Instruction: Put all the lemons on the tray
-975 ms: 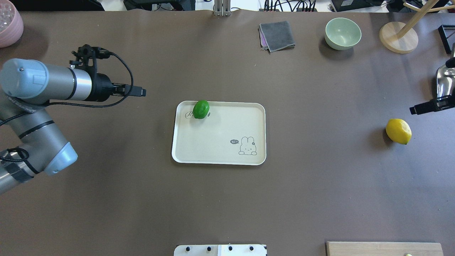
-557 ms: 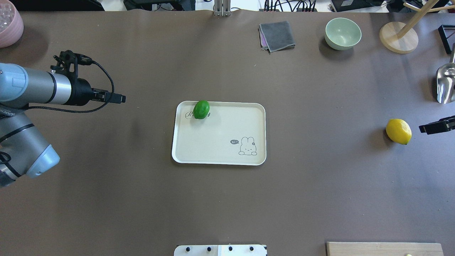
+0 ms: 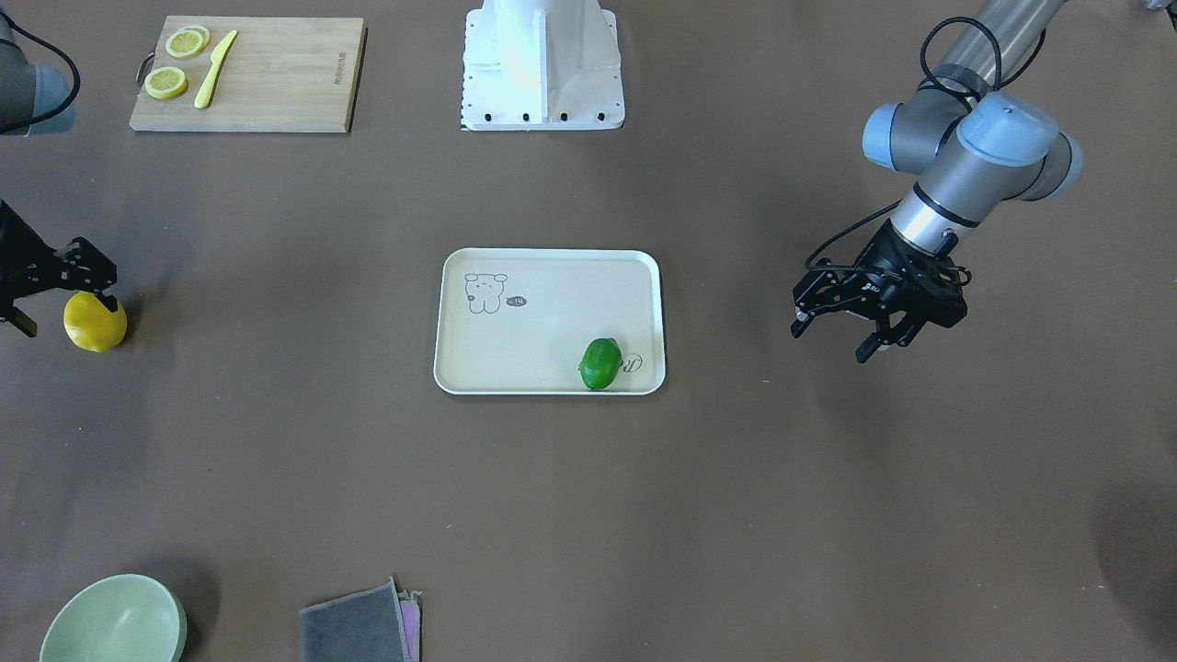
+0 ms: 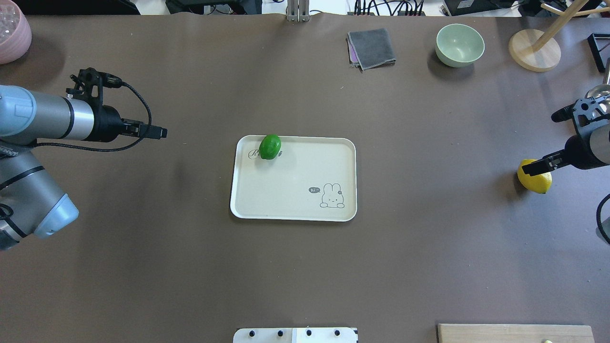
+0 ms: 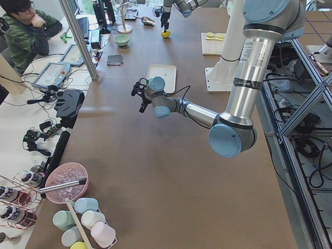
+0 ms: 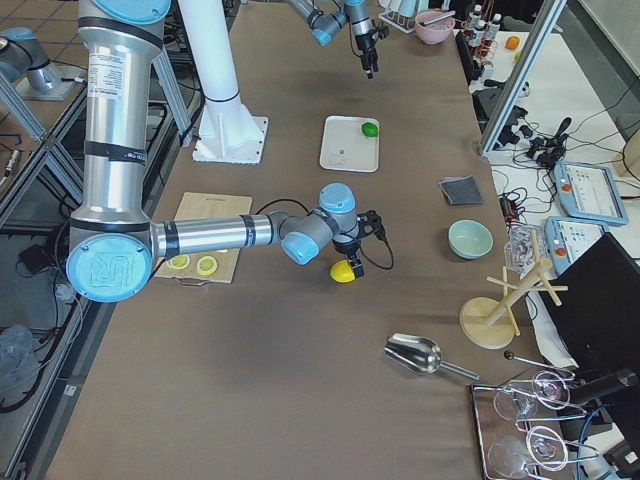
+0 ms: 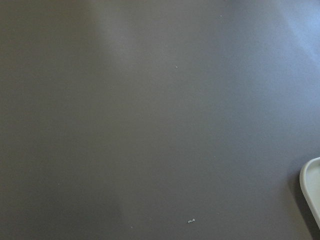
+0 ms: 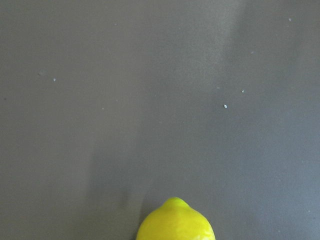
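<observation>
On the middle of the brown table (image 4: 305,276) lies the tray (image 4: 286,190), with the green lemon (image 4: 269,146) resting in its far-left corner, over the script. Well off to the right, on bare tabletop, sits the yellow lemon (image 4: 538,183). The right gripper (image 3: 62,296) hangs just above it with jaws spread, and one finger overlaps the lemon's top; whether it touches cannot be told. The front view shows that spread, while the overhead view sees the fingers edge-on. The right wrist camera catches only the lemon's pointed end. The left gripper (image 3: 832,338) hovers well left of the tray, jaws apart and holding nothing.
</observation>
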